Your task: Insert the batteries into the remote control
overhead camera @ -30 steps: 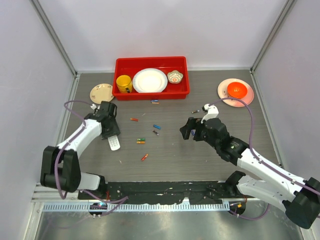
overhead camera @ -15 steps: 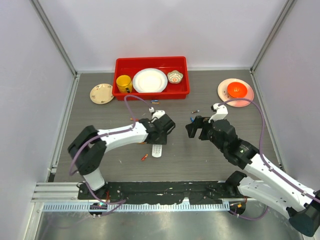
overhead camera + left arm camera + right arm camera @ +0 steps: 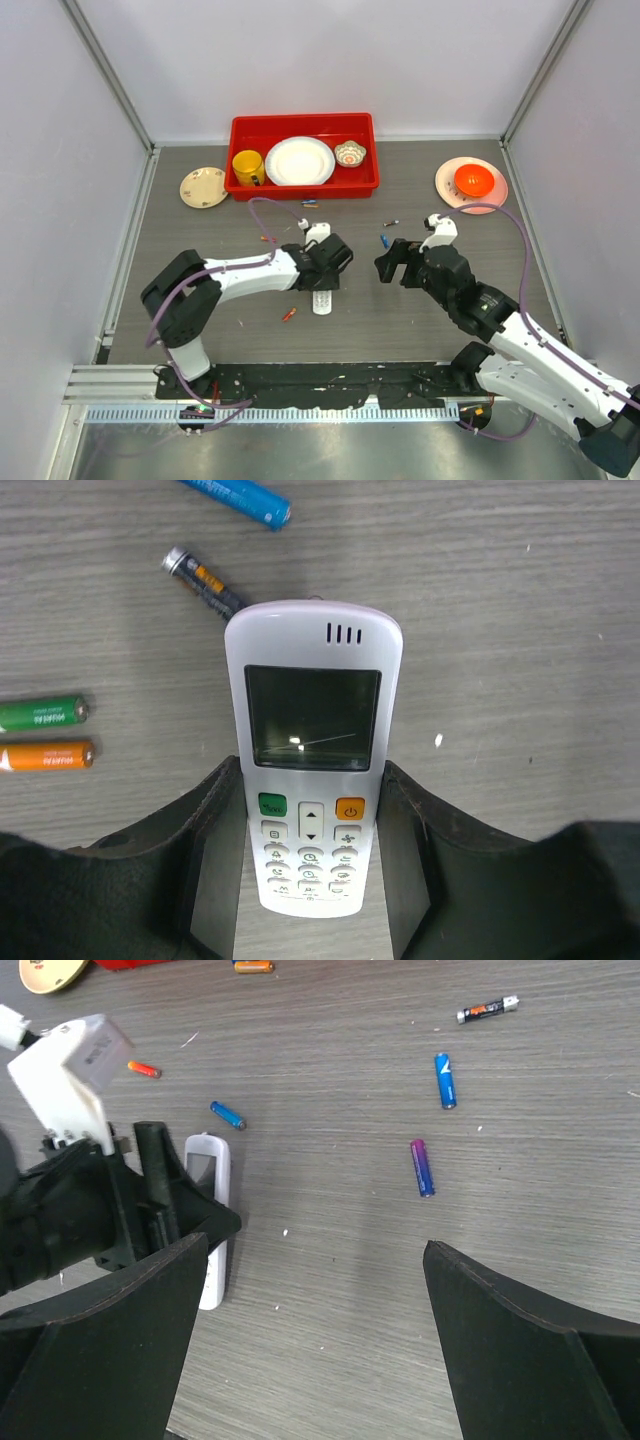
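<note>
The white remote control [image 3: 312,750] lies buttons-up with its screen facing me, held between the fingers of my left gripper [image 3: 310,780]. From above it sticks out toward the near edge [image 3: 321,301] under that gripper [image 3: 322,270], mid-table. Batteries lie around it: a blue one [image 3: 237,497], a black-orange one [image 3: 205,580] touching the remote's top end, a green one [image 3: 40,713] and an orange one [image 3: 45,756]. My right gripper [image 3: 315,1250] is open and empty over bare table to the right of the remote [image 3: 208,1215]. A blue battery [image 3: 444,1080], a purple-blue one [image 3: 423,1167] and a black one [image 3: 488,1009] lie beyond it.
A red tray [image 3: 303,188] with a yellow cup, a white plate and a small bowl stands at the back. A small plate [image 3: 204,186] sits to its left, and a pink plate with an orange bowl [image 3: 471,184] at the back right. An orange-red battery [image 3: 289,314] lies near the front.
My left arm has swung from the far left to the table's middle, carrying the remote with it. My right gripper has shifted slightly right.
</note>
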Robot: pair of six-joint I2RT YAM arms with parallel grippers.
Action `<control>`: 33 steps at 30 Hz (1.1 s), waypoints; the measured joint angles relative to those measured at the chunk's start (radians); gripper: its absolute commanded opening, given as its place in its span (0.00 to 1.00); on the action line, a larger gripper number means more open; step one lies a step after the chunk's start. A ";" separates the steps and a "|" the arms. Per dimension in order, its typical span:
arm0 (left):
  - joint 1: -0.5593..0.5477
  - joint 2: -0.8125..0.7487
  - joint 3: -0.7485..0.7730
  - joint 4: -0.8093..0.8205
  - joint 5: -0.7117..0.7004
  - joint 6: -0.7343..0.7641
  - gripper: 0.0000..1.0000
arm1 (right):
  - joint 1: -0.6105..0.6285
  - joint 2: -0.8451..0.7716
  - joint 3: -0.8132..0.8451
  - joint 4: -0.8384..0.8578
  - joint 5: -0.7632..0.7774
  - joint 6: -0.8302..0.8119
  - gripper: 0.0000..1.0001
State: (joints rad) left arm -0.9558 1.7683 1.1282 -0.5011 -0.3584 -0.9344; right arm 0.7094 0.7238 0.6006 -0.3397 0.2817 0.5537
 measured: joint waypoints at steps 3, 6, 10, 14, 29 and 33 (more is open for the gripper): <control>0.000 -0.095 -0.111 0.100 0.026 0.000 0.00 | 0.000 0.000 -0.006 0.000 -0.011 0.003 0.94; 0.000 -0.196 -0.211 0.226 0.074 0.003 0.00 | 0.000 0.000 -0.010 0.002 -0.030 0.003 0.97; 0.013 -0.311 -0.349 0.483 0.170 -0.003 0.00 | 0.000 -0.005 -0.016 0.011 -0.080 0.006 1.00; 0.046 -0.429 -0.550 0.799 0.290 -0.036 0.00 | 0.000 -0.034 -0.047 0.062 -0.175 0.026 0.99; 0.210 -0.228 -0.764 1.680 0.708 -0.284 0.00 | -0.002 -0.052 -0.165 0.401 -0.571 0.145 0.98; 0.211 -0.239 -0.764 1.720 0.746 -0.295 0.00 | -0.008 -0.027 -0.200 0.448 -0.636 0.180 0.98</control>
State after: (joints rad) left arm -0.7448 1.5291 0.3645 1.2190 0.3878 -1.2293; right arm 0.7010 0.6964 0.4004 0.1085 -0.3546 0.7341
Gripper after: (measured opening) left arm 0.517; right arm 0.983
